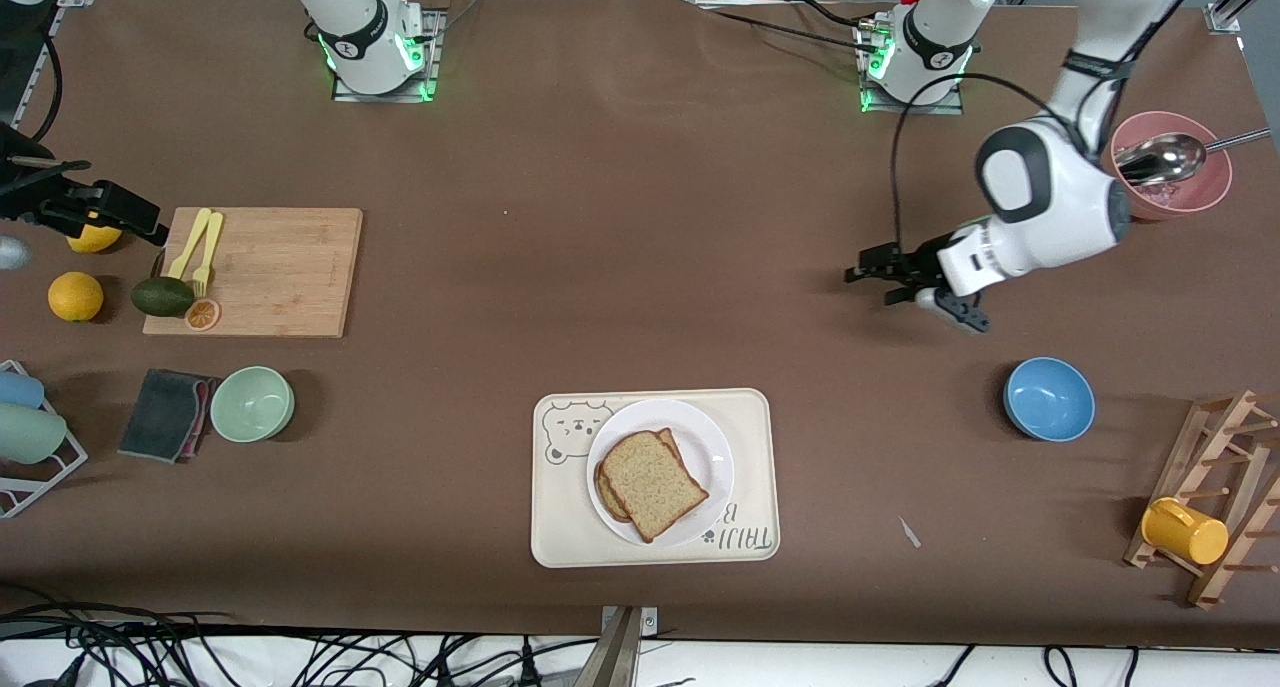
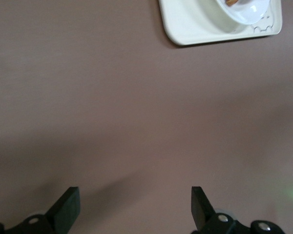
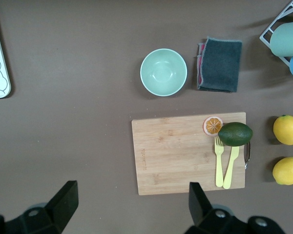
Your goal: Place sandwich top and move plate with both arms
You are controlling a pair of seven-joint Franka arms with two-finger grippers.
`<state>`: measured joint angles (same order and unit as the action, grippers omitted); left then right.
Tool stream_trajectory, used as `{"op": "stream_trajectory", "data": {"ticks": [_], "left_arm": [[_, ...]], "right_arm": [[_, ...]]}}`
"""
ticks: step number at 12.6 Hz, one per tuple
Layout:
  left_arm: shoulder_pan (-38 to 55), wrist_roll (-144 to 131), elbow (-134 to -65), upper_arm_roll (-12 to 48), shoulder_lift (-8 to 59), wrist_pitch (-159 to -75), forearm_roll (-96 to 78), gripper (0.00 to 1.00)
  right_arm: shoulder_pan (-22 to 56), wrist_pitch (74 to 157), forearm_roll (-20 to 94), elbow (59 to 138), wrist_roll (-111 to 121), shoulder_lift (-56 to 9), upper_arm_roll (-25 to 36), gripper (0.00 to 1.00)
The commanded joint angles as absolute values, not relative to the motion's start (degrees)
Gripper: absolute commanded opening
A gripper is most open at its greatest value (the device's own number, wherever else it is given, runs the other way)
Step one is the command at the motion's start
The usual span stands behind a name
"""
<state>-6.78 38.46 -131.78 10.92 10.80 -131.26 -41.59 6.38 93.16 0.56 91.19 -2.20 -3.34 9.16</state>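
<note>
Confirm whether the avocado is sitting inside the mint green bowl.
No, the dark green avocado lies at the edge of the wooden cutting board, apart from the pale mint green bowl, which holds nothing.

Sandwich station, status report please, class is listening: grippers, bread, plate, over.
Left gripper open, empty, over bare table. Right gripper open over the cutting board end. Sandwich top already stacked on plate, plate on tray. Nothing blocking.

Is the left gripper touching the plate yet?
Apart. The front view shows the left gripper, open, over bare table, well away from the plate on the tray near the front camera.
</note>
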Motion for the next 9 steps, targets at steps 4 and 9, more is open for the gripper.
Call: {"op": "stream_trajectory", "data": {"ticks": [4, 9], "left_arm": [[-6.86, 21.74, -119.99, 0.71, 8.44, -115.68, -12.87, 1.00], [-6.68, 4.76, -105.23, 0.79, 6.25, -100.65, -3.16, 1.00]], "right_arm": [[6.15, 92.81, 0.09, 89.65, -1.50, -2.90, 9.58, 1.00], [6.06, 92.81, 0.35, 89.47, -1.14, -3.16, 9.93, 1.00]]}}
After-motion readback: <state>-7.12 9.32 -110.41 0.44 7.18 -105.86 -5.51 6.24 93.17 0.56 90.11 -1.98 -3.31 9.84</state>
